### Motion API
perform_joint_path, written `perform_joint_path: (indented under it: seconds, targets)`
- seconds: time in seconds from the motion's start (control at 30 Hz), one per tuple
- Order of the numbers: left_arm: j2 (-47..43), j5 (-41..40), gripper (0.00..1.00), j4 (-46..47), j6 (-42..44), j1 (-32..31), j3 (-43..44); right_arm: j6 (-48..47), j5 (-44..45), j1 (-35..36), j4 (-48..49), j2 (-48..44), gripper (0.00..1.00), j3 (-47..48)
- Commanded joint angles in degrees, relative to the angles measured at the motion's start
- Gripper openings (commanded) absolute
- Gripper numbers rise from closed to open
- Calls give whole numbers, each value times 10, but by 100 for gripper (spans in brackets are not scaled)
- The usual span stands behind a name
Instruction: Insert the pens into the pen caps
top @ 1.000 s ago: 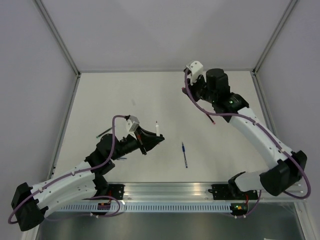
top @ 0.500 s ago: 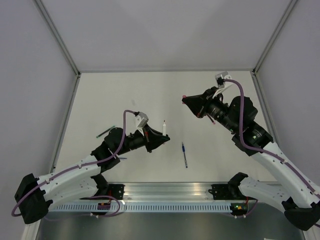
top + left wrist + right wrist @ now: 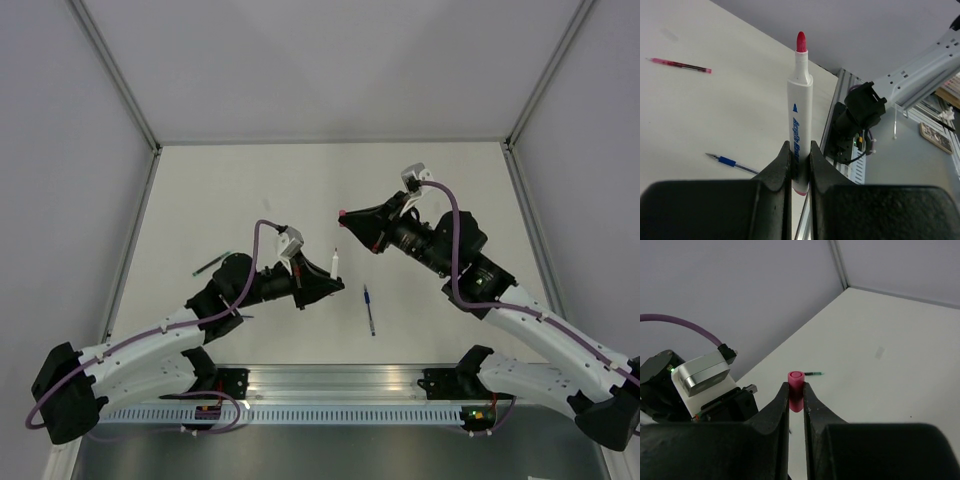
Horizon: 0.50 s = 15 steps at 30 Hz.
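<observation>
The left gripper (image 3: 799, 147) is closed narrowly on the lower body of the white marker (image 3: 800, 100), which stands upright with its red tip free. The right gripper (image 3: 795, 389) pinches the red cap (image 3: 795, 377) between its fingers. In the top view, marker and cap are both in the air, near each other but apart, so this pair is not yet joined. The blue pen (image 3: 369, 309), the green pen (image 3: 208, 266) and the red pen (image 3: 680, 65) lie on the table (image 3: 250, 190). I cannot find their caps.
</observation>
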Motion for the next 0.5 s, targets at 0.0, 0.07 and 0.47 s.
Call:
perform_joint_path:
  seconds: [0.0,0.07,0.47]
  targets:
    - [8,96,2,51,-16,-2,26,-29,-69,6,107,-23,0,-17]
    - [16,144,2,87,-36,-1,22,-36,-101,6,131,-35,0,-32]
    - [4,204,2,151,-77,-2,5,-1,-213,6,207,-72,0,-99]
